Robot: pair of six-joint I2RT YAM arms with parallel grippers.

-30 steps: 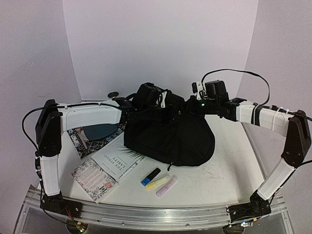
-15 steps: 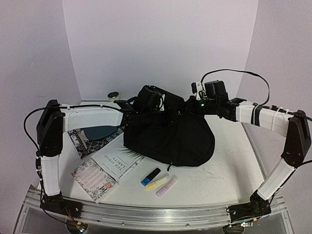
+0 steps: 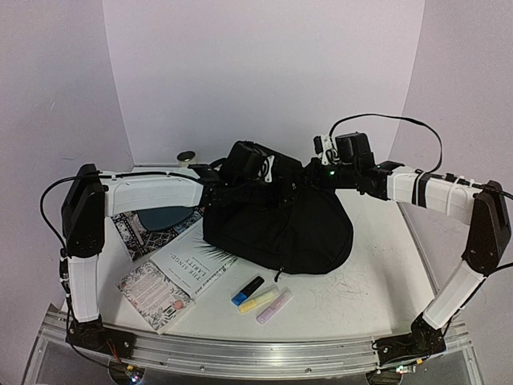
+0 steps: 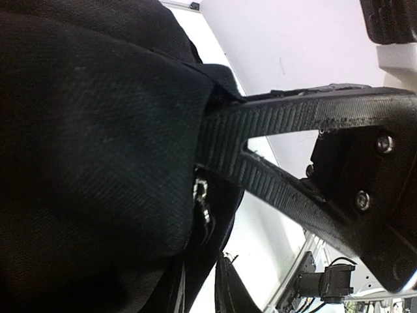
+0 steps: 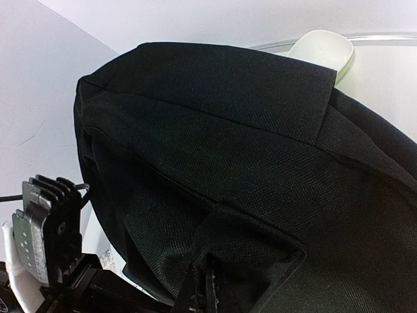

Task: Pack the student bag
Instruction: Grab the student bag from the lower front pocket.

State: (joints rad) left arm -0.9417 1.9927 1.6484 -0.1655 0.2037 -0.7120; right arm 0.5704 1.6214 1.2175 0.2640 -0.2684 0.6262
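**Both grippers at the bag's crown**

The black student bag [image 3: 280, 228] slumps at the centre of the overhead frame. The left gripper [image 3: 264, 172] meets its upper-left crown. Its two finger [image 4: 260, 130] tips are set apart at the fabric, so the grip is unclear. The right gripper [image 3: 311, 178], fingers closed tight, sits at the upper-right crown; whether it pinches fabric cannot be told.

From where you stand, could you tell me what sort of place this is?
Likely a lab robot workcell: plain white backdrop, arms bolted to an aluminium rail, staged student bag, books and highlighters.
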